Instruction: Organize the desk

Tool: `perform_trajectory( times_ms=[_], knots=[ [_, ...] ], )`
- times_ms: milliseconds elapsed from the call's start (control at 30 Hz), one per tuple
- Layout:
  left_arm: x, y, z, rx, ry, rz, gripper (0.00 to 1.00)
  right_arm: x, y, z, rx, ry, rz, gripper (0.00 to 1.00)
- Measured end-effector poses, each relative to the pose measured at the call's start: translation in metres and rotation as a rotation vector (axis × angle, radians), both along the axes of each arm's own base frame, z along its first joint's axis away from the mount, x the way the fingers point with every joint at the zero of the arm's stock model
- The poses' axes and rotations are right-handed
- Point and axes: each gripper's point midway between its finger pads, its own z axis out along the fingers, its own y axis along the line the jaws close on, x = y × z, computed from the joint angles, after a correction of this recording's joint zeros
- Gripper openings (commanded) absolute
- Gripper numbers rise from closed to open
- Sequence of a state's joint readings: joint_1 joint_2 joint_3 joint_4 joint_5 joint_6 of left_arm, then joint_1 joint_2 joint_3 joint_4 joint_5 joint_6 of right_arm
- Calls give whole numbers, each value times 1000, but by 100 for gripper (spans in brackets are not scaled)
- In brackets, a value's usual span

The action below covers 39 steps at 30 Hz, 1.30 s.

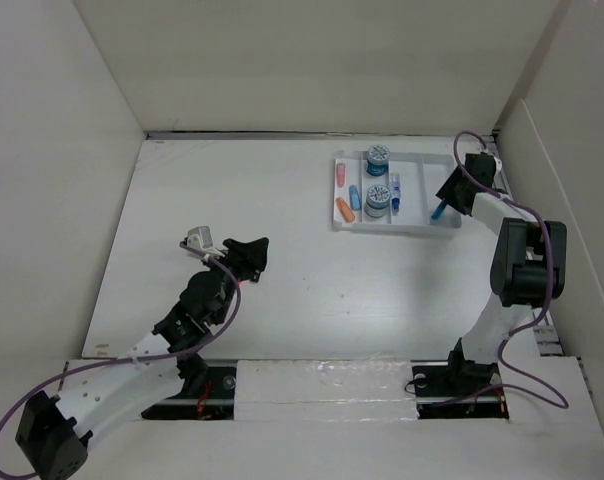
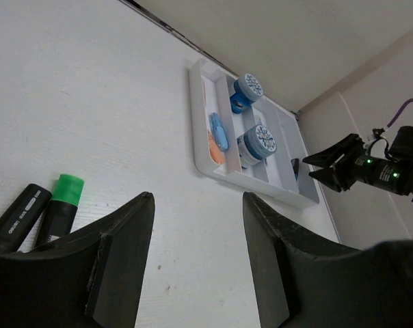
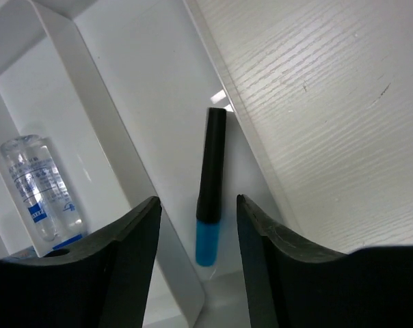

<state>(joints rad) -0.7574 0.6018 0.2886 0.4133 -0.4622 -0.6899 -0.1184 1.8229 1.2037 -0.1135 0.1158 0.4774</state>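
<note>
I'm tidying loose items off the tabletop [image 1: 272,190], the wide white surface walled by tall panels that fills the overhead view, and into the white compartmented tray [image 1: 427,178] sitting at its far right. I'm judging that I'm partway through the sorting step: one marker is lying in the tray and two are waiting out on the open surface.

The right gripper [image 3: 197,203] is hanging over the tray's rightmost compartment with its jaws apart, straddling a black marker with a blue end [image 3: 210,184] that is resting on the compartment floor, not clamped. The left gripper [image 2: 198,198] is hovering well above the left-centre of the tabletop, jaws also spread and holding nothing. Below it lie a green-capped marker [image 2: 63,205] and a black marker [image 2: 18,212], side by side and touching or nearly so (the wrist view cuts off their lower ends).

Next, I reckon, the right arm needs lifting clear of the tray, while the left gripper needs turning to line up across one marker without nudging its neighbour.

In the tray's middle section two round blue-lidded jars [image 1: 378,198] are standing, one beyond the other. A small clear bottle [image 3: 39,184] is lying in the slim section next to the marker's. The leftmost section is holding three small pieces: pink [image 1: 339,175], orange [image 1: 344,209] and blue [image 1: 355,197].
</note>
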Motion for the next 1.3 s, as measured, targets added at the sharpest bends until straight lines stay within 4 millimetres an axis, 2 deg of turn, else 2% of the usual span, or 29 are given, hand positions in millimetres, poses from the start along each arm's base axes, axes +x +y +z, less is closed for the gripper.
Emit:
perform_trajectory(
  times_ms=[167, 233, 267, 300, 333, 367, 400, 500, 567, 633, 667, 700, 800, 867, 933, 1000, 1067, 1100, 1167, 1200, 1233, 1267, 1300],
  knots=[
    [5, -5, -16, 43, 38, -3, 51, -1, 9, 8, 19, -15, 38, 56],
    [7, -8, -26, 75, 61, -11, 52, -3, 16, 18, 25, -45, 58, 49],
    [8, -10, -30, 92, 71, -17, 51, -6, 23, 24, 28, -70, 71, 43],
    [9, -12, -33, 110, 80, -24, 51, -9, 32, 33, 30, -103, 89, 16],
    [10, -15, -36, 125, 88, -32, 50, -14, 46, 42, 37, -136, 119, 2],
    [11, -17, -38, 137, 92, -40, 49, -20, 64, 54, 56, -180, 155, 0],
    [11, -18, -40, 147, 93, -46, 45, -26, 86, 66, 75, -230, 199, 0],
    [13, -19, -44, 174, 104, -47, 41, -49, 165, 97, 121, -350, 387, 0],
    [15, -17, -48, 197, 131, -29, 37, -69, 218, 110, 146, -395, 518, 0],
    [19, -16, -52, 224, 167, -9, 36, -91, 258, 119, 164, -420, 628, 0],
    [20, -15, -56, 239, 189, 4, 36, -101, 269, 122, 169, -429, 662, 5],
    [21, -13, -60, 251, 212, 15, 36, -108, 275, 125, 172, -437, 684, 16],
    [20, -9, -81, 291, 294, 46, 36, -118, 284, 130, 171, -463, 718, 32],
    [16, -1, -99, 325, 366, 76, 36, -122, 292, 129, 174, -468, 749, 36],
    [13, 7, -102, 323, 390, 114, 38, -123, 307, 122, 193, -460, 791, 38],
    [13, 13, -92, 294, 370, 144, 39, -131, 330, 104, 208, -413, 853, 43],
    [14, 17, -62, 217, 291, 161, 42, -141, 358, 84, 213, -352, 918, 47],
    [14, 18, -42, 159, 234, 166, 43, -146, 375, 76, 213, -325, 951, 55],
    [12, 24, -2, 45, 114, 176, 44, -157, 409, 63, 203, -281, 1009, 60],
    [10, 28, 11, 7, 74, 181, 45, -163, 425, 58, 197, -265, 1035, 65],
    [7, 33, 23, -31, 35, 190, 45, -170, 442, 54, 190, -249, 1062, 65],
    [4, 38, 33, -63, 4, 201, 45, -179, 467, 46, 177, -231, 1097, 69],
    [2, 42, 40, -84, -16, 213, 45, -181, 472, 45, 174, -229, 1102, 70]
  ],
)
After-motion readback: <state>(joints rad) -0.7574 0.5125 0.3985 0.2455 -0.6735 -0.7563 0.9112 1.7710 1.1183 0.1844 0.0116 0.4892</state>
